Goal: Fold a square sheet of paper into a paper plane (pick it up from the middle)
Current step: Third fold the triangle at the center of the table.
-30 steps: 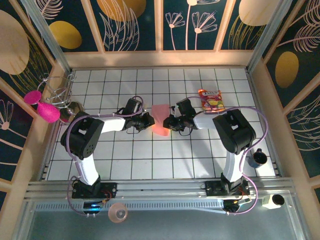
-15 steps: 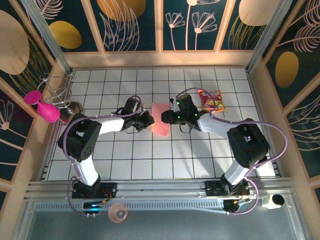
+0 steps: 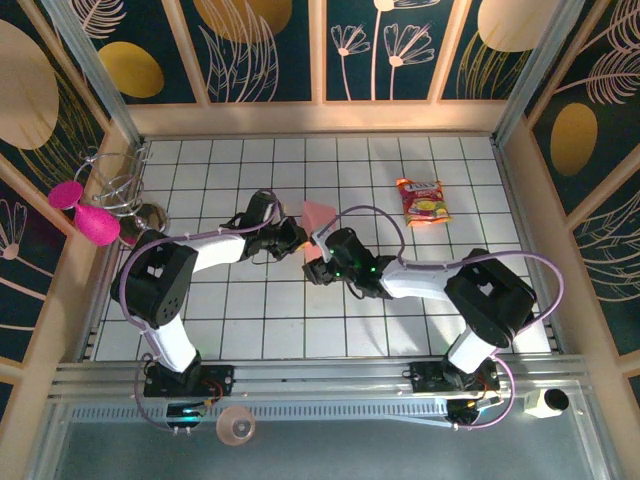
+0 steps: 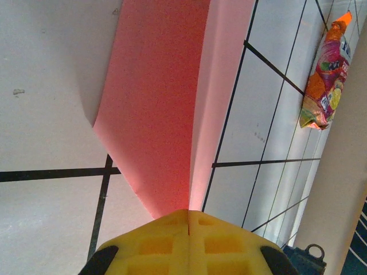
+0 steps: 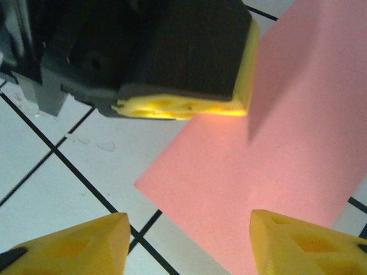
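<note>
The salmon-pink sheet of paper [image 3: 318, 213] is folded along a crease and held off the tiles; in the top view it shows as a small pointed shape. My left gripper [image 3: 296, 238] is shut on the paper's near-left end, and the left wrist view shows the paper [image 4: 166, 103] running out from between the closed yellow fingertips of that gripper [image 4: 188, 213]. My right gripper [image 3: 318, 267] sits just in front of the paper, open. In the right wrist view its gripper [image 5: 189, 222] stands wide apart below the paper [image 5: 281, 154], with the left gripper's yellow pad [image 5: 183, 107] above.
A red-and-yellow snack packet [image 3: 424, 200] lies to the back right, also seen from the left wrist as the packet [image 4: 328, 74]. Magenta discs [image 3: 82, 212] and a wire rack [image 3: 115, 185] stand at the left wall. A dark cup [image 3: 517, 315] sits near the right arm.
My right gripper has swung from the paper's right edge round to its near side and stands open. The paper has gone from a longer strip to a smaller raised shape in the left gripper.
</note>
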`<state>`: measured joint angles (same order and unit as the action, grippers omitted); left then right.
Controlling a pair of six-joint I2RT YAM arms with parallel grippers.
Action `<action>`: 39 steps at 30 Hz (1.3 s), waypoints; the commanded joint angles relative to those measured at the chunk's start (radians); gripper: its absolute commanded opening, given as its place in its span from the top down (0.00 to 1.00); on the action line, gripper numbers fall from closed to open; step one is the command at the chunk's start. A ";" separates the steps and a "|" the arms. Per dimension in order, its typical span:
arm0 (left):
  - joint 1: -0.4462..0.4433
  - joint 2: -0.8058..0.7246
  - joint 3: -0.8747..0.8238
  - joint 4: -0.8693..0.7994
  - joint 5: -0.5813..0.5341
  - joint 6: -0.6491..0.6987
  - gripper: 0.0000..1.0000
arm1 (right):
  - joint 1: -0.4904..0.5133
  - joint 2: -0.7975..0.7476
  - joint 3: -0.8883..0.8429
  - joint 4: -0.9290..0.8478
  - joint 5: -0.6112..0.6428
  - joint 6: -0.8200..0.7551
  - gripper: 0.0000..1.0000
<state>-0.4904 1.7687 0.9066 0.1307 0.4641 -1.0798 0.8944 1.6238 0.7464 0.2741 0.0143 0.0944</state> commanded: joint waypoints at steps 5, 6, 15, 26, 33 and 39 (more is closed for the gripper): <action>0.006 -0.013 -0.001 0.002 0.011 -0.019 1.00 | 0.034 0.010 -0.020 0.124 0.097 -0.076 0.37; 0.006 -0.015 0.000 0.002 0.010 -0.018 1.00 | 0.039 0.017 -0.020 0.133 0.103 -0.086 0.37; 0.006 -0.016 -0.001 0.001 0.013 -0.015 1.00 | 0.049 0.047 -0.057 0.195 0.148 -0.149 0.38; 0.006 -0.012 0.002 -0.003 0.015 -0.012 1.00 | 0.061 0.000 -0.103 0.262 0.226 -0.209 0.62; 0.006 -0.011 -0.001 -0.004 0.014 -0.015 1.00 | 0.067 -0.025 -0.115 0.277 0.235 -0.226 0.70; 0.007 -0.012 -0.001 -0.003 0.019 -0.014 0.99 | 0.073 -0.012 -0.098 0.277 0.221 -0.233 0.71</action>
<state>-0.4900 1.7687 0.9070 0.1303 0.4644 -1.0828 0.9569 1.6257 0.6388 0.5198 0.2199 -0.1246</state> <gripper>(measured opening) 0.044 0.294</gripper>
